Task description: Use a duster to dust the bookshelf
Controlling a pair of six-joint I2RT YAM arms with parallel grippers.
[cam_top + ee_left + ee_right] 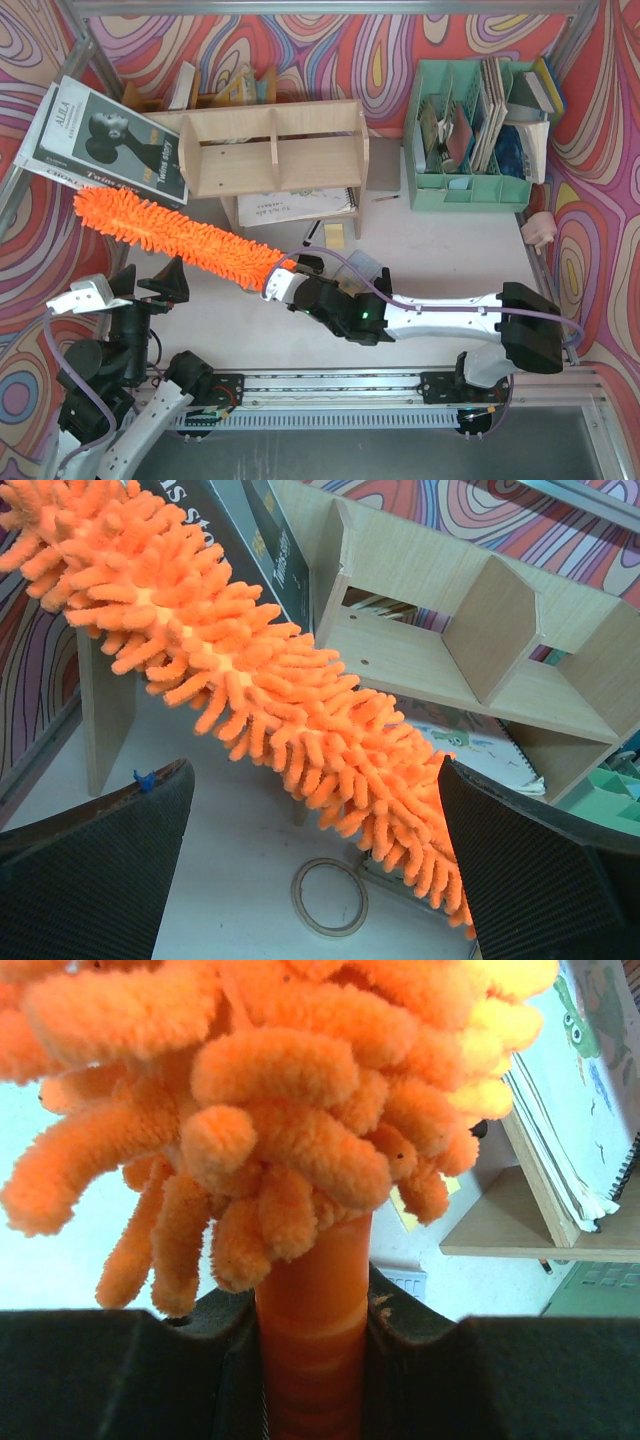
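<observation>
The orange fluffy duster (175,238) slants from the table's middle up to the left, its tip by the black-and-white book. My right gripper (283,287) is shut on the duster's orange handle (312,1340). The light plywood bookshelf (272,148) stands at the back centre; the left wrist view shows its tiers and dividers (490,640) behind the duster (260,690). My left gripper (152,280) is open and empty, high at the left, just below the duster head.
A mint-green organiser (468,140) with books stands back right. A black-and-white book (105,140) leans at the back left. A spiral notebook (300,205) lies under the shelf. A tape ring (328,896) lies on the table. A darker wooden rack (215,90) stands behind the shelf.
</observation>
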